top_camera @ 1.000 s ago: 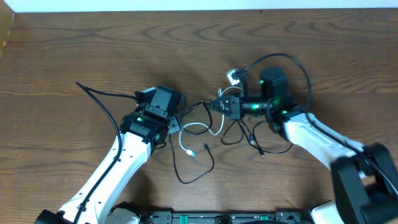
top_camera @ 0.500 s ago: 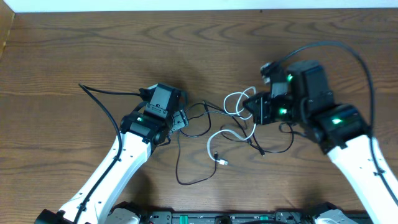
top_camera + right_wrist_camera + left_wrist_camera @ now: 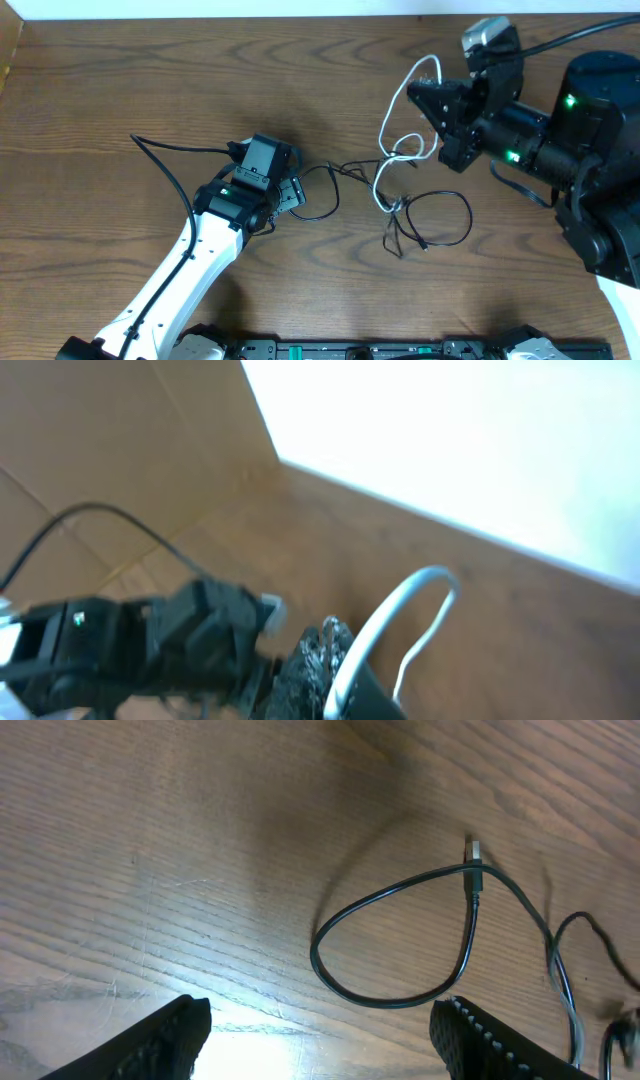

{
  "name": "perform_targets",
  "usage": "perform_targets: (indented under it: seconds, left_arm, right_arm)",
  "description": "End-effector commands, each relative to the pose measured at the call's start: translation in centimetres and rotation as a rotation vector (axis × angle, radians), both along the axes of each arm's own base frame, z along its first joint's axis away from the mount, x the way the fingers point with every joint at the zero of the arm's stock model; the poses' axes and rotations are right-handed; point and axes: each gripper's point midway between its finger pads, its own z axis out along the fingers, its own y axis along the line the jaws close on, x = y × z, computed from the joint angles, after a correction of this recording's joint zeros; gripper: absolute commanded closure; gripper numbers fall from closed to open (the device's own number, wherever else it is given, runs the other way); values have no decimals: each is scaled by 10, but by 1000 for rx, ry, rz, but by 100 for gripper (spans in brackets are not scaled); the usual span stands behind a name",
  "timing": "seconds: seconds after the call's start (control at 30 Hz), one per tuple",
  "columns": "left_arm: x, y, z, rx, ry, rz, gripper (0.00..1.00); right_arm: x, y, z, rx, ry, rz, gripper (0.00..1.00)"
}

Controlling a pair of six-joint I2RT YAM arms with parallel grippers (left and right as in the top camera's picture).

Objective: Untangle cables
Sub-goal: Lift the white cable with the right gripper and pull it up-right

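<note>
Wood-grain table [image 3: 150, 80]: right gripper [image 3: 428, 100], pressed together, pinches the white cable [image 3: 390, 605] aloft at 1 o'clock, its tail trailing into the black cables [image 3: 440, 205] mid-table. Left gripper [image 3: 289, 194] spread, empty, at their 9 o'clock. Judged light, limp, snag-prone; grasp near a plug.
</note>
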Motion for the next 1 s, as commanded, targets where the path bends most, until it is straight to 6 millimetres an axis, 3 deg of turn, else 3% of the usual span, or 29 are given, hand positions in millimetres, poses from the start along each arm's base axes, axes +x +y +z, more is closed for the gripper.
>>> perform_targets:
  seconds: [0.0, 0.17, 0.43, 0.5, 0.53, 0.67, 0.97]
  left_arm:
    - [0, 0, -1, 6, 4, -14, 24]
    - [0, 0, -1, 6, 4, -14, 25]
    - [-1, -2, -1, -1, 6, -18, 25]
    - [-1, -17, 1, -61, 9, -89, 25]
    - [-2, -39, 6, -138, -4, -221, 26]
    - [-7, -85, 26, -321, -62, -483, 26]
    - [-25, -124, 55, -526, -121, -730, 25]
  right_arm:
    - [-10, -4, 39, 13, -176, 18, 99]
    - [-19, -8, 77, 62, -338, 16, 99]
    - [-18, -13, 83, 64, -359, -19, 99]
    - [-11, -19, 87, 63, -374, -74, 99]
    - [-7, -24, 88, 61, -380, -112, 99]
    - [8, -44, 95, 70, -389, -259, 99]
    - [15, -56, 106, 84, -429, -344, 99]
